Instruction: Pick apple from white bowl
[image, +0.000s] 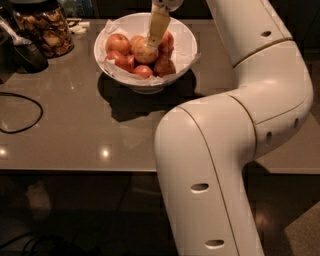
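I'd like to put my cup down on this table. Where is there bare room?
The widest bare stretch of table lies in front of the white bowl, between the black cable and the robot arm. The far corner by the glass jar is crowded. The bowl is full, with the gripper just above the apple.
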